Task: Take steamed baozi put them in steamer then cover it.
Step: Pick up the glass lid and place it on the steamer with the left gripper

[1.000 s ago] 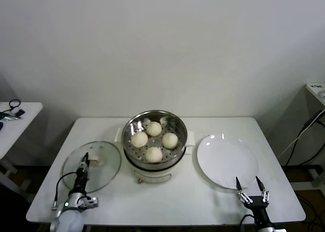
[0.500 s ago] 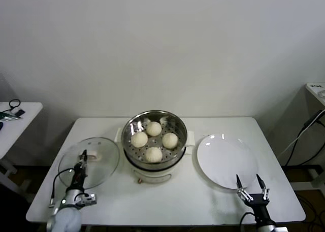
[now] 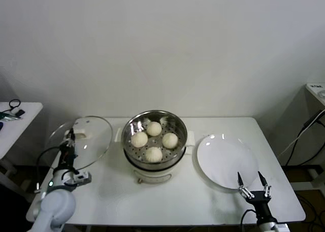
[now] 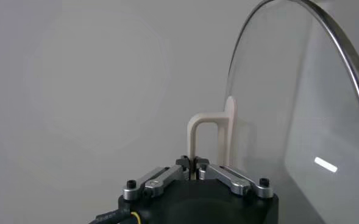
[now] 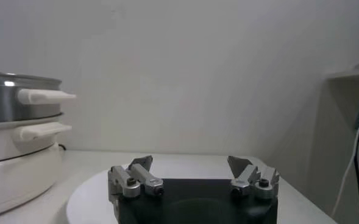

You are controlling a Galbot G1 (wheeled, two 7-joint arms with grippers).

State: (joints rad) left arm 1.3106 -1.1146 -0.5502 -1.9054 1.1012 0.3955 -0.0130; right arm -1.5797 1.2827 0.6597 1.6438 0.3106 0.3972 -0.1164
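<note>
Several cream-white baozi (image 3: 154, 139) lie on the perforated tray inside the steel steamer (image 3: 130, 126), which stands on its cream base at the table's middle. My left gripper (image 3: 68, 138) is shut on the cream handle (image 4: 211, 133) of the glass cover (image 3: 84, 140) and holds it lifted and tilted above the table's left end. In the left wrist view the cover's glass (image 4: 301, 128) stands upright beside the handle. My right gripper (image 3: 253, 180) is open and empty at the front right, by the white plate (image 3: 226, 161).
A side table (image 3: 15, 121) with small items stands at the far left. The steamer's side handles (image 5: 45, 96) show in the right wrist view. A cable (image 3: 303, 128) hangs at the right of the table.
My left gripper has raised the cover off the table and carried it up, tilting it. The right gripper has risen slightly.
</note>
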